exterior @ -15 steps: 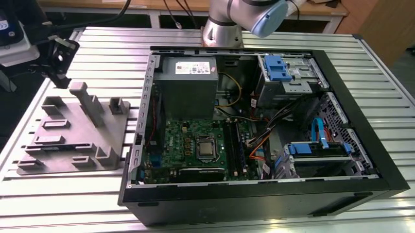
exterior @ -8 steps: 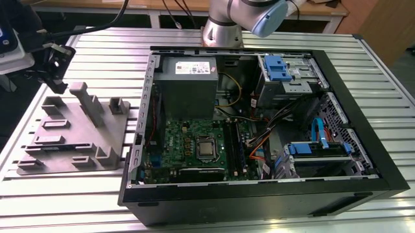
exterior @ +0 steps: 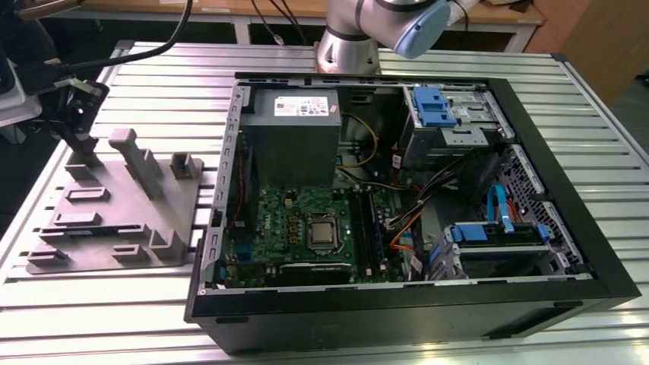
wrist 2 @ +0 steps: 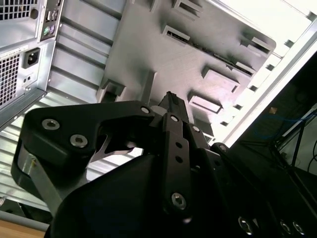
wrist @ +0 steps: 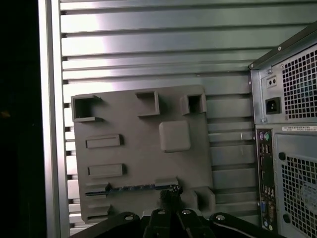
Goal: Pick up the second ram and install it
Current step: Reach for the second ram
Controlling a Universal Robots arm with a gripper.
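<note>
Table: we see a slatted metal table (exterior: 121, 304) that carries everything else.
Case: an open black computer case (exterior: 406, 319) lies on its side toward the exterior view's right. Its green motherboard (exterior: 294, 220) faces up.
Arm: the silver arm (exterior: 355, 30) rises from the table behind the case.
Tray: a grey moulded tray (exterior: 112, 198) lies flat on the table just beside the case, on the exterior view's left. Blocks and slots stand up from its surface.
Hand: the black hand (wrist: 168, 194) hangs over the tray. We see its fingers drawn close together with nothing between them. In the first wrist view its tips appear right by one end of the ram, but they do not touch it.
Ram: the ram (wrist: 133, 188) is a slim dark strip. It sits on edge in a long slot of the tray, near the tray's edge.
</note>
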